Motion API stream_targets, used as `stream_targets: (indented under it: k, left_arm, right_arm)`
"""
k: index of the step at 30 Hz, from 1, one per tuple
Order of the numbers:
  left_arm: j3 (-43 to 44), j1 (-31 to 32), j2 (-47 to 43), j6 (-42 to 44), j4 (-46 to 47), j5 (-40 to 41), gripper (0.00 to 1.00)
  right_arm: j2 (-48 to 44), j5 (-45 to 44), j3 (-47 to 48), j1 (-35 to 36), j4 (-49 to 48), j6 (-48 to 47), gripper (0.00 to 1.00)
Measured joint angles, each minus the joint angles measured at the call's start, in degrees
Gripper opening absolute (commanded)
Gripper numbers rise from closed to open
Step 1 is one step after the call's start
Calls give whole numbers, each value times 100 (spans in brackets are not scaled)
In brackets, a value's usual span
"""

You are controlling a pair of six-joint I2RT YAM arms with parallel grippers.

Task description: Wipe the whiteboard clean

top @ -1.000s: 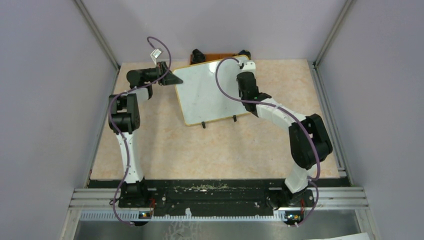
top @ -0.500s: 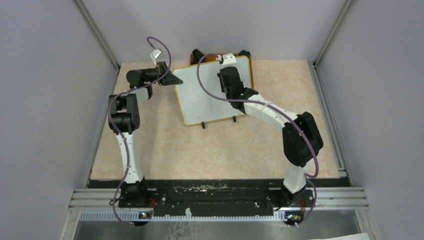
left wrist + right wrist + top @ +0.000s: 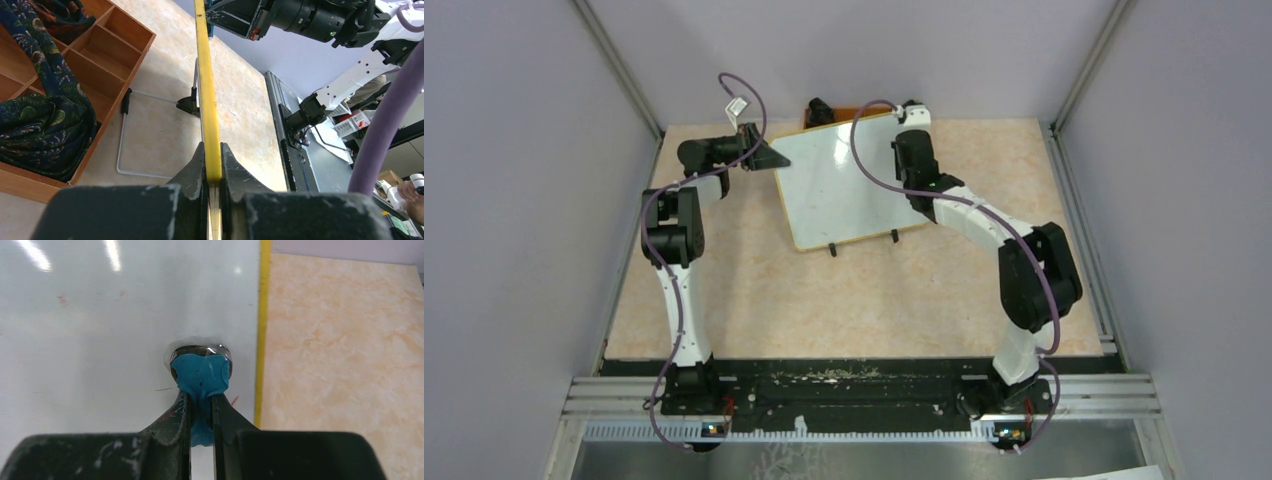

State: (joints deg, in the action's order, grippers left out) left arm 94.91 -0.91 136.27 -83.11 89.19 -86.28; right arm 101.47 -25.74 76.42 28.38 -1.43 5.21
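The whiteboard [image 3: 839, 190] stands tilted at the back of the table on two black feet. My left gripper [image 3: 769, 158] is shut on its left edge; in the left wrist view the yellow frame [image 3: 207, 90] runs between the jaws of that gripper [image 3: 213, 167]. My right gripper [image 3: 911, 118] is at the board's far right corner, shut on a blue eraser [image 3: 201, 374] pressed against the white face [image 3: 100, 330] close to the yellow frame [image 3: 261, 330]. Faint red specks [image 3: 62, 300] show on the board.
An orange wooden tray [image 3: 829, 113] sits behind the board; in the left wrist view its compartments [image 3: 100, 60] hold a dark patterned cloth [image 3: 45, 115]. The board's wire stand [image 3: 150, 97] rests on the tan tabletop [image 3: 824, 300]. Grey walls enclose the table.
My right gripper swept left across the top of the board with the eraser, then back right to the far right corner. The left gripper and the board have not moved.
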Motion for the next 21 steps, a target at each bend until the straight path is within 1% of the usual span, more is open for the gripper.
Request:
stream_targets:
  k: [8, 16, 21]
  left_arm:
    - [0, -11, 0, 2, 2, -7, 0]
    - [-31, -11, 0, 31, 4, -26, 0]
    - [-39, -48, 0, 28, 2, -28, 0]
  right_arm:
    - [-240, -61, -422, -356, -72, 107, 0]
    - [-282, 83, -474, -367, -85, 216, 0]
    - [-219, -33, -291, -151, 48, 155, 0]
